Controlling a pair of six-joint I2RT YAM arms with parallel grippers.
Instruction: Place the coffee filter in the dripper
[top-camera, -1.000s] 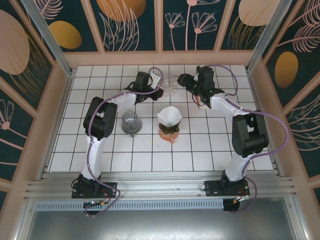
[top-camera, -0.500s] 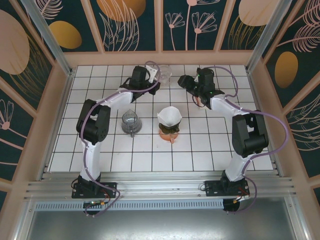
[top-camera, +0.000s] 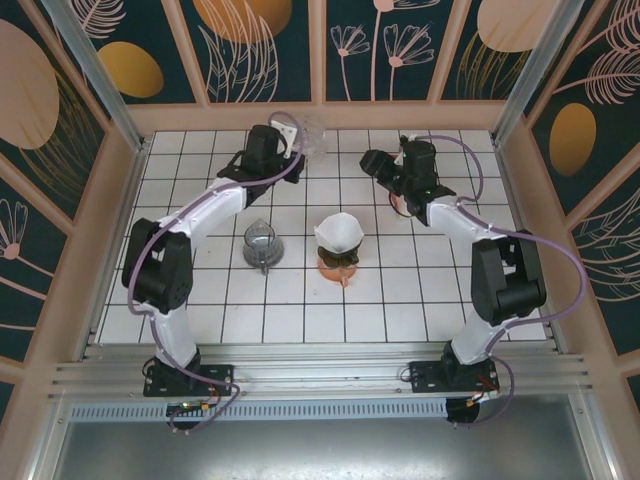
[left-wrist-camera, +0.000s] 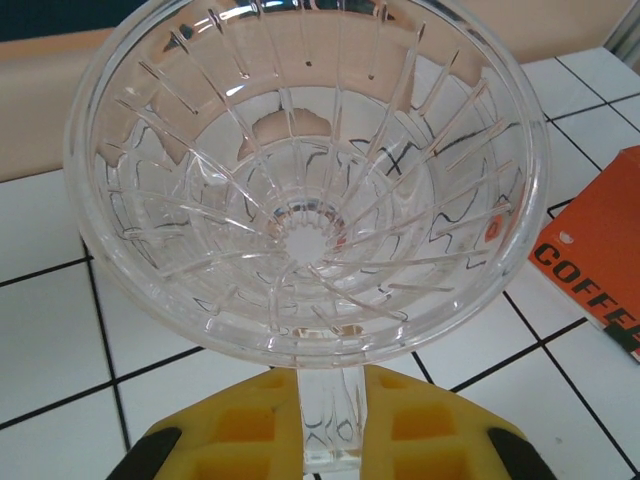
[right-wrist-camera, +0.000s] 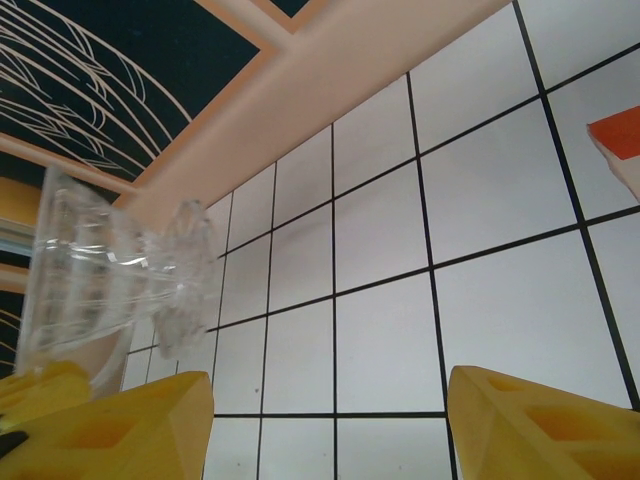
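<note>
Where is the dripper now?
Top view: the dripper is at the far edge of the table, left of centre, held by the left gripper, well beyond the filter.

One clear ribbed glass dripper (left-wrist-camera: 300, 180), one white paper cone filter (top-camera: 340, 231), one orange-brown base (top-camera: 338, 266) beneath it, one grey glass jug (top-camera: 261, 246), one orange printed box (left-wrist-camera: 598, 252).

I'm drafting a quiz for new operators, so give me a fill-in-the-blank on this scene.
The ____ arm's jaws grip the glass dripper by its handle. The glass dripper holds ____ filter yet. The right gripper is ____, holding nothing.
Missing words: left; no; open.
</note>
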